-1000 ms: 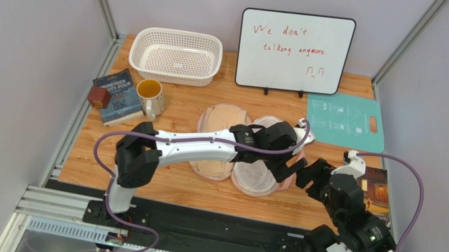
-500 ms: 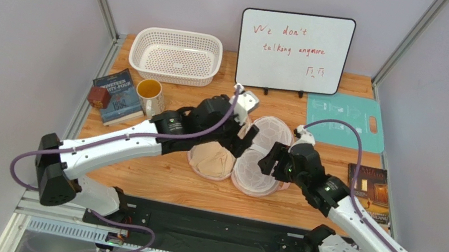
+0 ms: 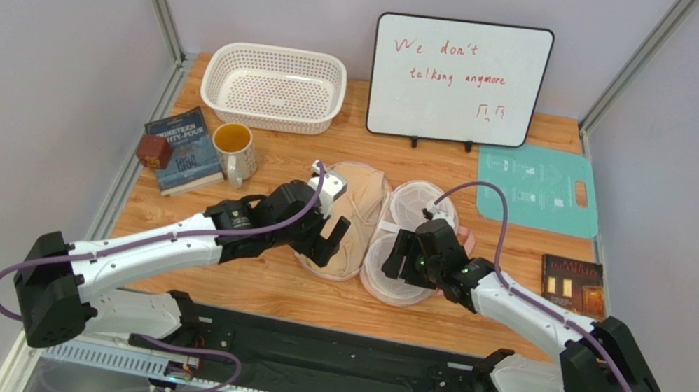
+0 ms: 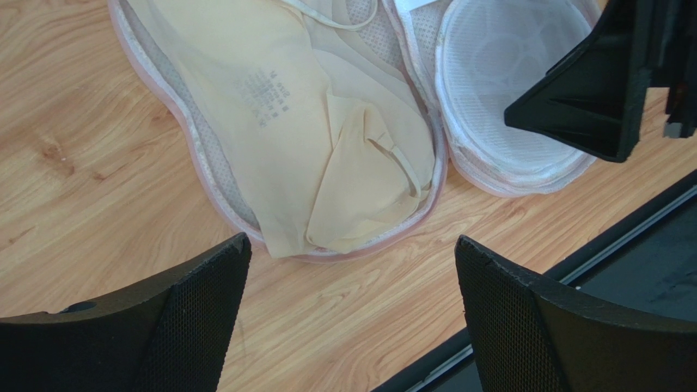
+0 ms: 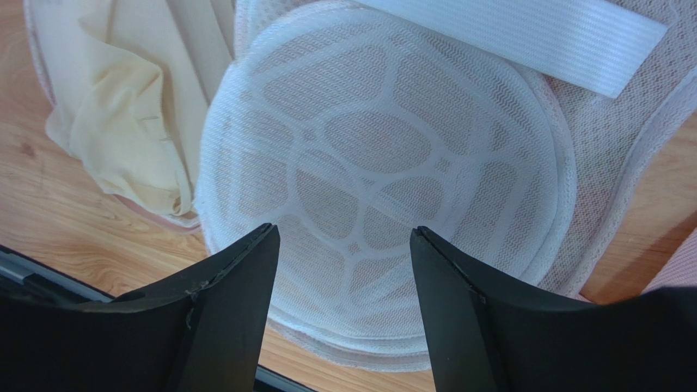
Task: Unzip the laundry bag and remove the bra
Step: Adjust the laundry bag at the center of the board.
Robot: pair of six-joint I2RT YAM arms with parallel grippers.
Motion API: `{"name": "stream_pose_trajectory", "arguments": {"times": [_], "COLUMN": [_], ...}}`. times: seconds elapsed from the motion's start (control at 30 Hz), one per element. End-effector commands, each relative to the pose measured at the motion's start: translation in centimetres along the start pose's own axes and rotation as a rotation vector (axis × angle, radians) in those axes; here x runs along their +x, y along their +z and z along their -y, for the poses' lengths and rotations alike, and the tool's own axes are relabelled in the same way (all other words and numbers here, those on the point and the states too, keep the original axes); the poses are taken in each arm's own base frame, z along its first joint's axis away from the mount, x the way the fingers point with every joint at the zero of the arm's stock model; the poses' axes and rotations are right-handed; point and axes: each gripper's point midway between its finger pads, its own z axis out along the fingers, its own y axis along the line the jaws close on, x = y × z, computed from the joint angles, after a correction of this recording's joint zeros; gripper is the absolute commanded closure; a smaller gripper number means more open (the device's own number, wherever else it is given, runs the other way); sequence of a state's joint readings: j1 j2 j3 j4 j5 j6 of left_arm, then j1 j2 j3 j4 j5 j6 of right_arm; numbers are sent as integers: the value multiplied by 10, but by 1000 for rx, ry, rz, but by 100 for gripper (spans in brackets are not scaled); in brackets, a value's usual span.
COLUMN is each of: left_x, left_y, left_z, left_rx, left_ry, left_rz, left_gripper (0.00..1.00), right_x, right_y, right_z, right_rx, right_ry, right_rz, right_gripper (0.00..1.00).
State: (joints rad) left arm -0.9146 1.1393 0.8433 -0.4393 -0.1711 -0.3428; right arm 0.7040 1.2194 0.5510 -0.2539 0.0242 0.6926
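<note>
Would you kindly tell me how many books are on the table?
2: a blue book at the left edge beside the yellow mug; a dark book at the right edge, near the teal board.

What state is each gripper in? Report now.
Left gripper: open, empty, over the bra.
Right gripper: open, empty, over the bag.

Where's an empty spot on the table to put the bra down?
Bare wood: behind the laundry bag, up to the basket and whiteboard; also a front strip between bag and black rail. Crowded: the middle, where the left pincer and right pincer hang over the bra and bag, and around the mug.
</note>
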Motion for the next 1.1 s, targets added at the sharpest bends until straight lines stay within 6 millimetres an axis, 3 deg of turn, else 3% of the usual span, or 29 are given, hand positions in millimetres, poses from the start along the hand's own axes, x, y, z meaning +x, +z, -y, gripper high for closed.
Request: {"name": "stream_pose_trajectory", "arguments": {"times": [0.0, 0.27, 0.53, 0.7, 0.83, 0.97, 1.07], "left_x": [-6, -4, -1, -8, -30, -36, -26], "left_y": [3, 6, 17, 32, 48, 70, 85], "left_z": [6, 1, -6, -14, -13, -6, -10], "left_rx": [28, 21, -13, -38, -65, -63, -96], "left_ry": [-45, -53, -62, -103, -111, -109, -97], "left_rz": [29, 33, 8, 0, 14, -14, -65], "left_gripper": [0, 0, 0, 0, 0, 0, 1], "right_x": [-3, -6, -26, -37, -47, -57, -66], "right_y": [11, 19, 12, 10, 1, -21, -41], "right_z": [7, 34, 47, 32, 19, -1, -9], "right_rx": [16, 99, 189, 138, 89, 4, -26], "right_ry": [32, 55, 3, -24, -27, -42, -58], "right_rz": [14, -19, -6, -5, 18, 53, 90], "right_gripper": [33, 33, 32, 32, 33, 33, 32]}}
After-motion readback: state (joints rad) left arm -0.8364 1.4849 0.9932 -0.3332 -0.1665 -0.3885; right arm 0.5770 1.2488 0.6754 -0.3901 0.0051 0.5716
